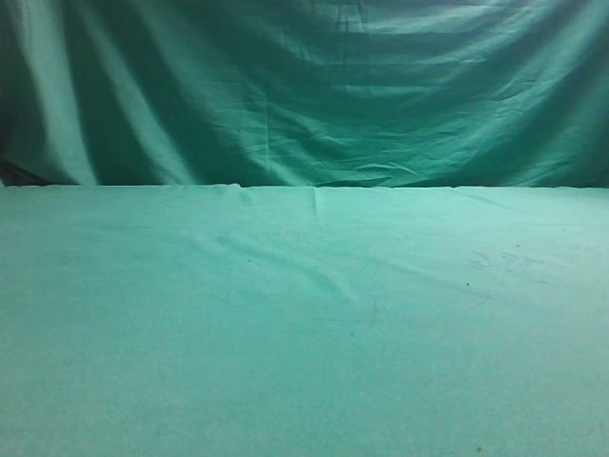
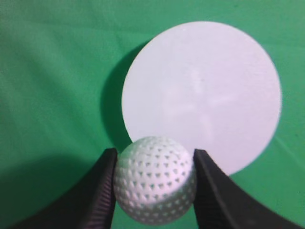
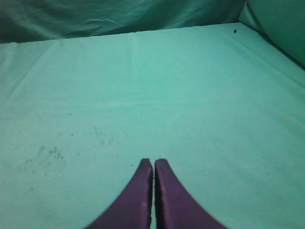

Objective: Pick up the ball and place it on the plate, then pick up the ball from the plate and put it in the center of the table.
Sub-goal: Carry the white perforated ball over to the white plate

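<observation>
**Midway at best: ball in the left gripper, over the plate's edge**

Outside, the exterior view shows only the table (image 1: 304, 324) under its teal cloth, running back to its far edge below the curtain (image 1: 304, 86). No ball, plate or arm appears there, so the centre of the table holds nothing of the task as far as this view reaches.

At the left wrist, the left gripper (image 2: 155, 186) has its two dark fingers (image 2: 102, 191) pressed against either side of the ball (image 2: 155, 186), parted just by the ball's width. The ball sits over the near rim of the plate (image 2: 205, 90), a flat white disc lying on the cloth. Whether the ball rests on the plate or hangs above it cannot be told.

At the right wrist, the right gripper (image 3: 153, 164) is closed to a hairline gap, holding nothing, above bare cloth; the table's far right corner shows beyond it.

Judging by this, either the placing or the lifting-off is in hand; the final set-down at the table's centre is not yet done.
</observation>
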Motion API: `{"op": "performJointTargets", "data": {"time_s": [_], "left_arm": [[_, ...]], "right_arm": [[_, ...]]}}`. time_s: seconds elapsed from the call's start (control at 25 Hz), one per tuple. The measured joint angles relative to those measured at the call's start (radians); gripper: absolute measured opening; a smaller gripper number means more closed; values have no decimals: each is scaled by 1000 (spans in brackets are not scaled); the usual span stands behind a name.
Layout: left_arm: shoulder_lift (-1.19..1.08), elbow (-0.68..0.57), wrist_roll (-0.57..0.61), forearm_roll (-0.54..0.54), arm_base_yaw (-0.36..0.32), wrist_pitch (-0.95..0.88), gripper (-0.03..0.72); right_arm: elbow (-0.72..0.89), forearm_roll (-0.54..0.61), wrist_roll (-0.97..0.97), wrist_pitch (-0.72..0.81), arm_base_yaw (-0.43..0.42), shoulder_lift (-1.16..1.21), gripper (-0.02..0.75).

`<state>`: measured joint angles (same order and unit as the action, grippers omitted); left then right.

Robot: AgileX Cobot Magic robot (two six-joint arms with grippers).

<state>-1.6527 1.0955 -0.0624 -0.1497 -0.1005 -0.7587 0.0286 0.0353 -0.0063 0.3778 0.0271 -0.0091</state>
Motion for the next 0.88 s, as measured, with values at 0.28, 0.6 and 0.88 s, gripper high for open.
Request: {"op": "performJointTargets", "data": {"time_s": [0.28,0.6,0.88], "left_arm": [[-66,0,-14,1,-18,76,315],[-85,0,-14,25,-20,123,315],[-93,25,18,103,-20,98,559]], "right_arm": [[0,0,0,0,0,0,0],[0,0,0,0,0,0,0],[0,0,0,0,0,0,0]]}}
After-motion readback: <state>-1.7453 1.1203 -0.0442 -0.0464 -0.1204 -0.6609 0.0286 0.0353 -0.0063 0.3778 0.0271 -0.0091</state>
